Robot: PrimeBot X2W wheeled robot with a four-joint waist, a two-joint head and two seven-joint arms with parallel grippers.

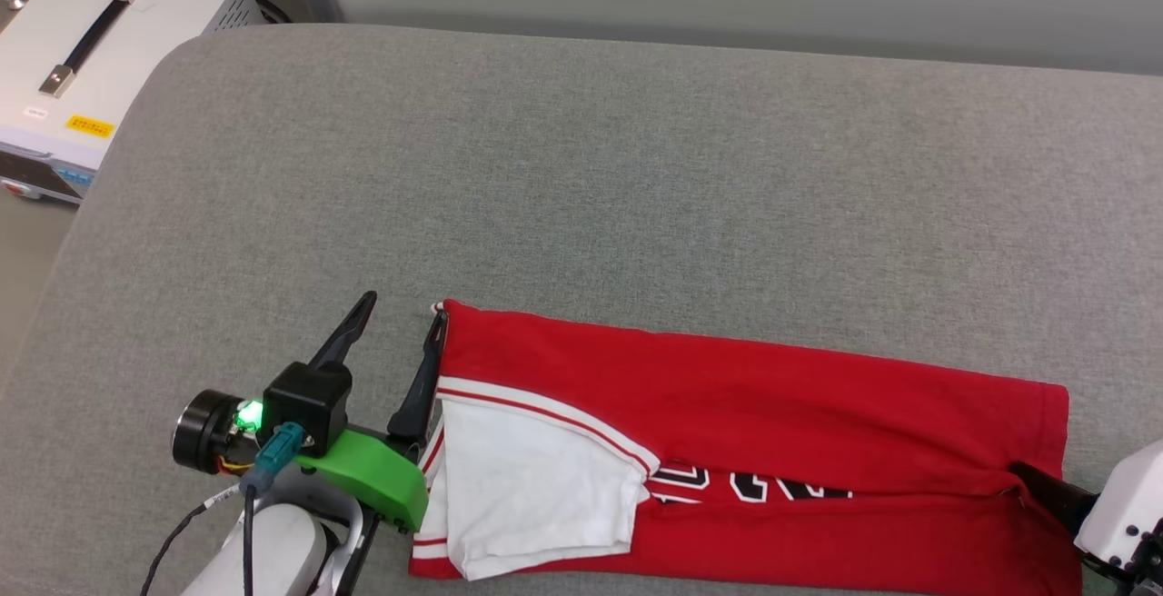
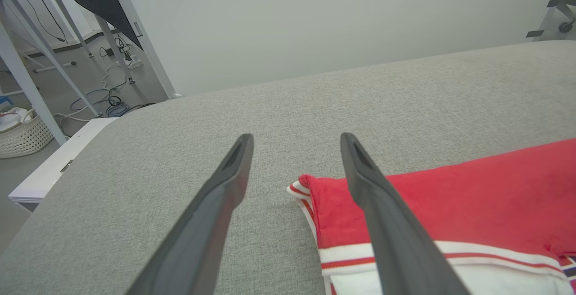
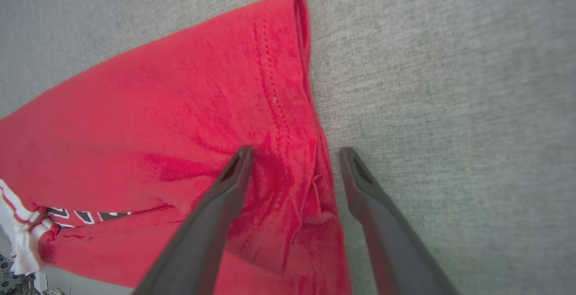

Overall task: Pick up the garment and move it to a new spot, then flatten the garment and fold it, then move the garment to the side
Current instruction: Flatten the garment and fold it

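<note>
Shirt (image 1: 772, 396) lies folded long on grey bench (image 1: 581, 169). Left hand (image 1: 404, 305) wide open, empty, by sleeve end. Right hand (image 3: 297, 151) wide open, empty, over hem. Might grab one layer only; fold spills.

Bright, flat, evenly diffuse indoor light in all views; soft faint shadows beside the left gripper (image 1: 404, 305) on the grey padded surface (image 1: 581, 169), and a green LED (image 1: 247, 412) glows on its wrist. Head view sharp. Wrist views show wide-angle stretch at the edges; right wrist view soft, surface blurred toward its right side.
</note>
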